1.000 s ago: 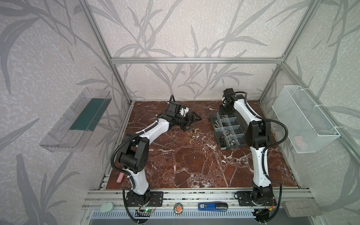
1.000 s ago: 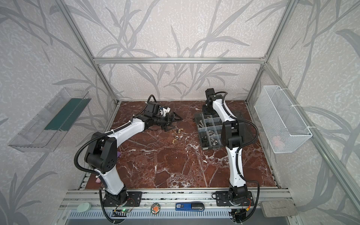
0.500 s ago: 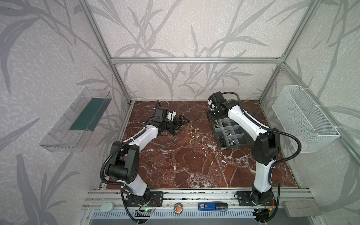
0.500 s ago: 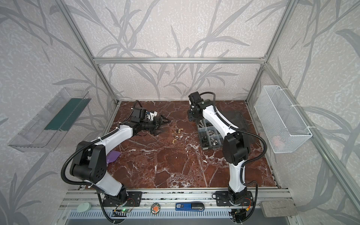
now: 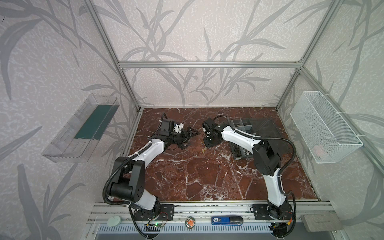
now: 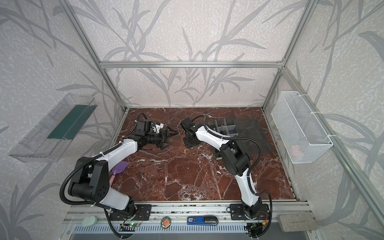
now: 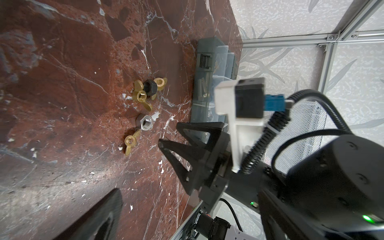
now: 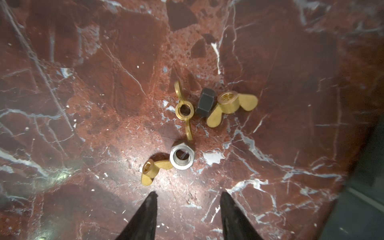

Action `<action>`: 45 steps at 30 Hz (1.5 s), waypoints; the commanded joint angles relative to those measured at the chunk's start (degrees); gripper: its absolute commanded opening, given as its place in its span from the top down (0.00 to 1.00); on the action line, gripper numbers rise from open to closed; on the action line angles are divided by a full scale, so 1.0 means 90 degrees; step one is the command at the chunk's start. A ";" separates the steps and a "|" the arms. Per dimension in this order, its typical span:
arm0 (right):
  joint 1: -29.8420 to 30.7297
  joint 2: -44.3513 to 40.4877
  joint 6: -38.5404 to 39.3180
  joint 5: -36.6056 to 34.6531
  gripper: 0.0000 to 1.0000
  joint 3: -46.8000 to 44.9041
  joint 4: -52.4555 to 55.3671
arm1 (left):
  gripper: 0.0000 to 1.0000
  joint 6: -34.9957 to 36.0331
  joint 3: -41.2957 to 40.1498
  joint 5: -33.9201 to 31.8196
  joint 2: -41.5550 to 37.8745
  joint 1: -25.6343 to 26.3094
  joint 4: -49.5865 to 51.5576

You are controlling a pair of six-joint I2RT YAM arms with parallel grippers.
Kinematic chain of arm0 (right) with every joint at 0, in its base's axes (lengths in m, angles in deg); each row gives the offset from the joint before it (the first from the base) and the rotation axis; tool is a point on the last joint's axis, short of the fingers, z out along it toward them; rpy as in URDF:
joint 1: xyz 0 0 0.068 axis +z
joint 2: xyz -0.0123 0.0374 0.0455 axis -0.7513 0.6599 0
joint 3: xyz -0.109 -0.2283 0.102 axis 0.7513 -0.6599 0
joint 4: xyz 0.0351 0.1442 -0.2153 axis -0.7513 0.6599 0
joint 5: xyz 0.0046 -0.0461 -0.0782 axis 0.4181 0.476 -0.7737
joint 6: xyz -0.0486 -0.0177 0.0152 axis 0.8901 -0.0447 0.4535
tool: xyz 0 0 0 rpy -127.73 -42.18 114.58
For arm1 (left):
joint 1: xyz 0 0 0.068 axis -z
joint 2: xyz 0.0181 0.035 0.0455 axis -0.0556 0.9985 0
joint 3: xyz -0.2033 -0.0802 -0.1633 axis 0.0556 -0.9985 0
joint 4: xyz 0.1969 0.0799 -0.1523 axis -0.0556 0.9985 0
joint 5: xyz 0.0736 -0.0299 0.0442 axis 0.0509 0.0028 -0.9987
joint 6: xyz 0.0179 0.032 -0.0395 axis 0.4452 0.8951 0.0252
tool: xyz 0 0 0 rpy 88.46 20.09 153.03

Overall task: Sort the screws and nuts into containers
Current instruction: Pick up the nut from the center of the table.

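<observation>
Five nuts [image 8: 174, 158] lie unsorted on the marble [image 8: 83, 83], at 9 o'clock from the partly filled organizer box [image 5: 247, 121]. Right gripper [image 8: 188, 194] is part-open and empty, poised beside them. Left gripper [image 5: 190, 139] is fully spread and empty.

— Supporting surface?
— Red marble tabletop [image 5: 207, 176], white-veined.
— Items lying on it?
— Three brass wing nuts [image 8: 184, 109], one black hex nut [image 8: 205, 101] and one silver hex nut [image 8: 182, 156], clustered. Dark grey organizer box [image 7: 202, 47] near them. Purple scoop [image 6: 120, 167] well apart.
</observation>
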State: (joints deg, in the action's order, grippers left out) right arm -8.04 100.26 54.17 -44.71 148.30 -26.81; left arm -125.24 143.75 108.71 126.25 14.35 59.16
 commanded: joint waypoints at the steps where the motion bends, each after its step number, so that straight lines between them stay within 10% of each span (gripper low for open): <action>1: 0.0023 0.0230 -0.0153 0.0087 0.51 -0.0029 -0.0080 | 0.01 -0.0071 -0.0050 0.0149 -0.0146 -0.0039 -0.0131; 24: 0.0063 0.1040 -0.0266 0.0214 0.61 0.0637 -0.0038 | 0.01 -0.0005 -0.0062 0.0171 -0.0073 -0.0039 -0.0130; 29: 0.0062 0.1023 -0.0253 0.0197 0.79 0.0665 -0.0026 | 0.00 -0.0012 -0.0062 0.0171 -0.0084 -0.0039 -0.0132; 45: -0.0515 -0.1434 0.0022 -0.0697 0.86 -0.0477 0.0430 | 0.00 0.0163 0.0411 -0.0041 -0.0096 0.0386 0.0163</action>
State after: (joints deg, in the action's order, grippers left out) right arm -10.42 93.03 53.69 -47.38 146.40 -25.71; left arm -124.70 145.01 109.04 126.21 16.79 59.86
